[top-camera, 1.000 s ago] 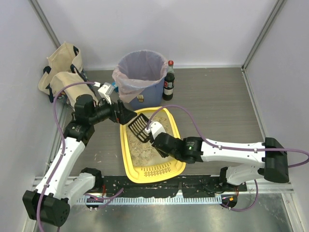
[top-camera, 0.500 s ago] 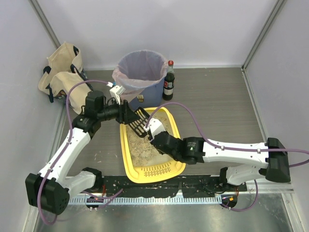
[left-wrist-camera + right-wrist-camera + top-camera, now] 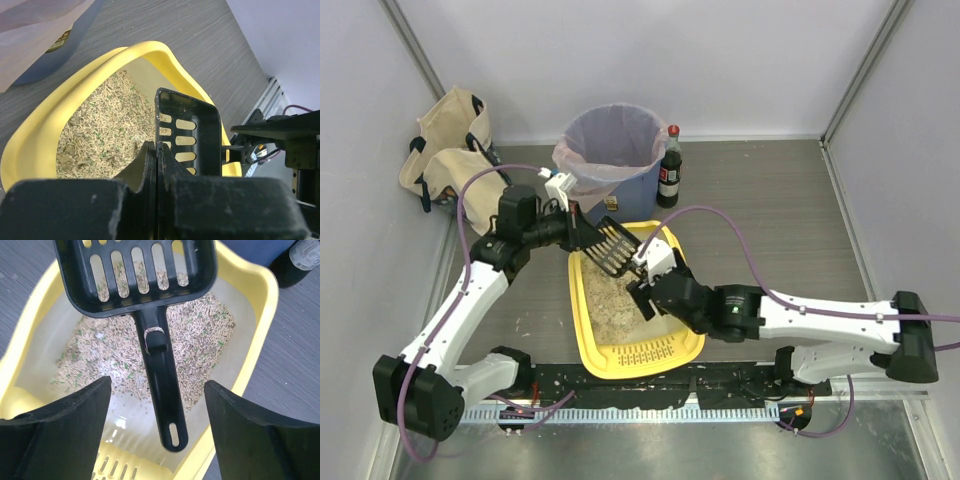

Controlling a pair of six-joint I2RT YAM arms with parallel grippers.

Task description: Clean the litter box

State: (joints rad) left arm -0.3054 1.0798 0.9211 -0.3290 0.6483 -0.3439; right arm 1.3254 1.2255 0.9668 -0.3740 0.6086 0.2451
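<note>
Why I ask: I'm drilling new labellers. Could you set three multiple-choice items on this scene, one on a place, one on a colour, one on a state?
1. The scoop is: A) inside the bin; B) over the litter box; C) on the bag.
2. The scoop's colour: A) black; B) yellow; C) blue.
3. The right tool is: A) shut on the handle; B) out of view; C) open.
Answers: B, the top view shows it above the granules at the box's far end; A, both wrist views show black plastic; C, its fingers stand wide apart on either side of the untouched handle.
</note>
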